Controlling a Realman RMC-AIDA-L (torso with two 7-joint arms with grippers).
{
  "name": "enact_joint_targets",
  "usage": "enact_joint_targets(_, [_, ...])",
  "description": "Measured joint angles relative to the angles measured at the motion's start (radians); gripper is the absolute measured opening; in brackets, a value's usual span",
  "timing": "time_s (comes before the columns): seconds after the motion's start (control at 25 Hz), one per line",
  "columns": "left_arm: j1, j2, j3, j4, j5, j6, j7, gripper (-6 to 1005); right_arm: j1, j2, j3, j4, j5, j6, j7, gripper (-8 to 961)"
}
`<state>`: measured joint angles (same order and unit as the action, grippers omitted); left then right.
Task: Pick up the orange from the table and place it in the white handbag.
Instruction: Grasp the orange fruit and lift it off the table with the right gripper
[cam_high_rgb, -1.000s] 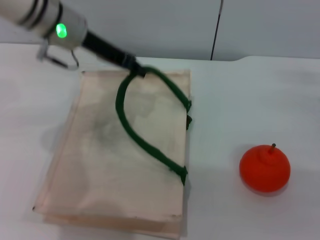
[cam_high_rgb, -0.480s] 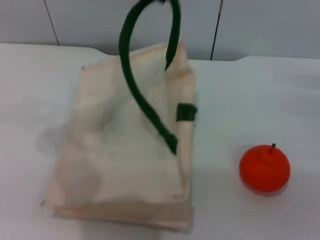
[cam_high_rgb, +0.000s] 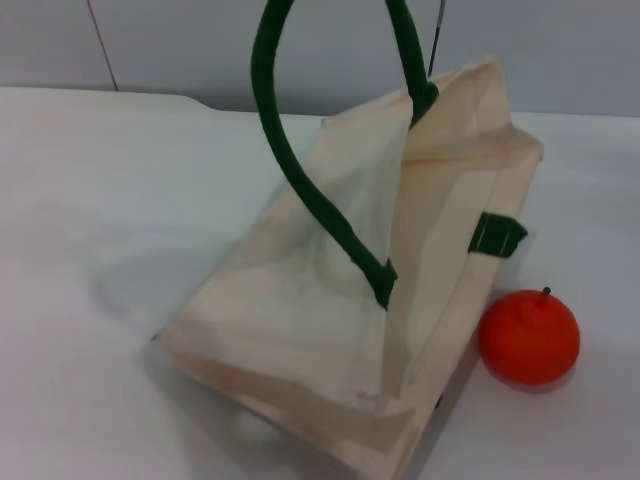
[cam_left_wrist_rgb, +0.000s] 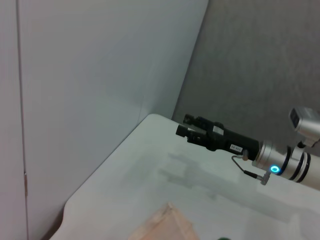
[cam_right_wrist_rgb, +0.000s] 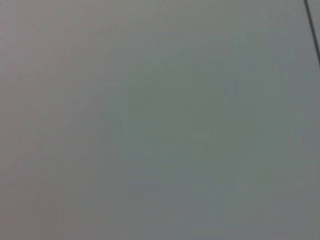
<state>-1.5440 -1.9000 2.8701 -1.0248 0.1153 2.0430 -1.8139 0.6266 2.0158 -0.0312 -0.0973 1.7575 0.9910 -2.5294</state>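
The white handbag (cam_high_rgb: 300, 320) is tipped up on the table, its far end raised by one dark green handle (cam_high_rgb: 292, 165) that runs taut out of the top of the head view. Its mouth side with a small green tab (cam_high_rgb: 498, 235) faces right. The orange (cam_high_rgb: 529, 338), round with a short dark stem, sits on the table just right of the bag, close to its edge. My left gripper is out of view above. A corner of the bag shows in the left wrist view (cam_left_wrist_rgb: 165, 225). My right gripper (cam_left_wrist_rgb: 183, 126) hovers above the table, far from the bag.
The white table (cam_high_rgb: 90, 200) spreads to the left of the bag and behind it. A grey wall (cam_high_rgb: 180, 40) stands along the table's far edge. The right wrist view shows only a plain grey surface.
The bag has gone from lying flat to raised by its handle, and its top has swung right toward the orange. The left arm has left the head view. The orange has not moved.
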Motion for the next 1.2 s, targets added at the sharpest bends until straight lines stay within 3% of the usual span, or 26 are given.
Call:
enact_joint_targets(0.16, [0.026, 0.01, 0.0, -0.005, 0.005, 0.001, -0.002, 142, -0.007, -0.001, -0.046, -0.039, -0.052, 0.008, 0.108, 891])
enact_joint_targets(0.36, [0.057, 0.032, 0.0, -0.049, 0.001, 0.003, -0.015, 142, -0.05, -0.015, -0.129, -0.224, -0.308, 0.101, 0.471, 891])
enact_joint_targets(0.48, [0.062, 0.034, 0.0, -0.052, -0.003, 0.004, -0.016, 141, -0.078, -0.061, -0.146, -0.326, -0.499, 0.239, 0.622, 891])
enact_joint_targets(0.68, [0.051, 0.033, 0.0, -0.048, 0.003, 0.004, -0.016, 140, -0.055, -0.186, -0.162, -0.359, -0.743, 0.465, 0.718, 880])
enact_joint_targets(0.76, [0.04, 0.031, 0.0, -0.048, 0.008, 0.005, -0.016, 140, -0.042, -0.206, -0.173, -0.368, -0.811, 0.545, 0.72, 872])
enact_joint_targets(0.96, [0.024, 0.031, 0.0, -0.048, 0.017, 0.005, -0.018, 140, -0.025, -0.202, -0.218, -0.417, -0.932, 0.69, 0.722, 853])
enact_joint_targets(1.2, [0.024, 0.032, 0.0, -0.048, 0.02, 0.005, -0.02, 140, 0.022, -0.142, -0.33, -0.42, -0.969, 0.757, 0.713, 828])
